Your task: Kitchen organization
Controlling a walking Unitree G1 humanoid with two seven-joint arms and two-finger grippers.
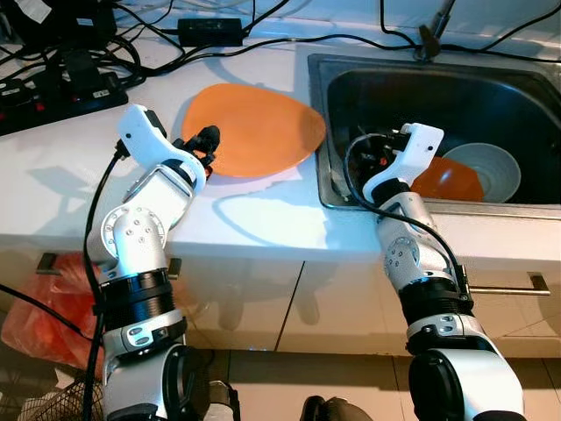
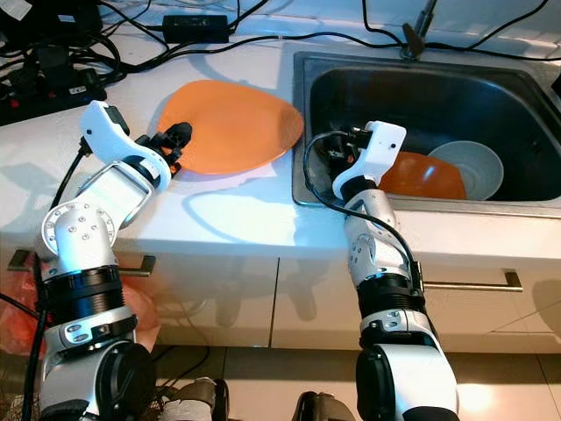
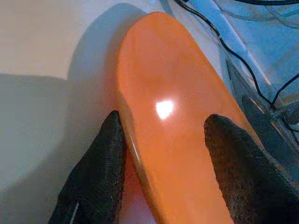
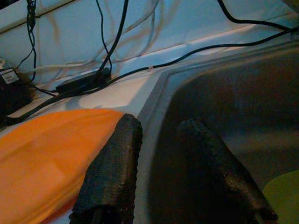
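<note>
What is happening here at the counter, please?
The robot stands at a white counter beside a steel sink. Its left end effector is open around the rim of a big orange plate lying on the counter. Its right end effector is open at the sink's left edge, holding nothing. In the sink lie a small orange plate and a pale bowl.

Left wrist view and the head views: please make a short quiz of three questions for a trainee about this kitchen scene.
1. True or false: the left tool has its fingers on either side of the rim of the orange plate.
2. Which lies in the sink? A) a power strip B) a white bowl C) a kettle
3. Fill in: the right tool is over the sink's ____ edge.

Key: 1 true; 2 B; 3 left.
</note>
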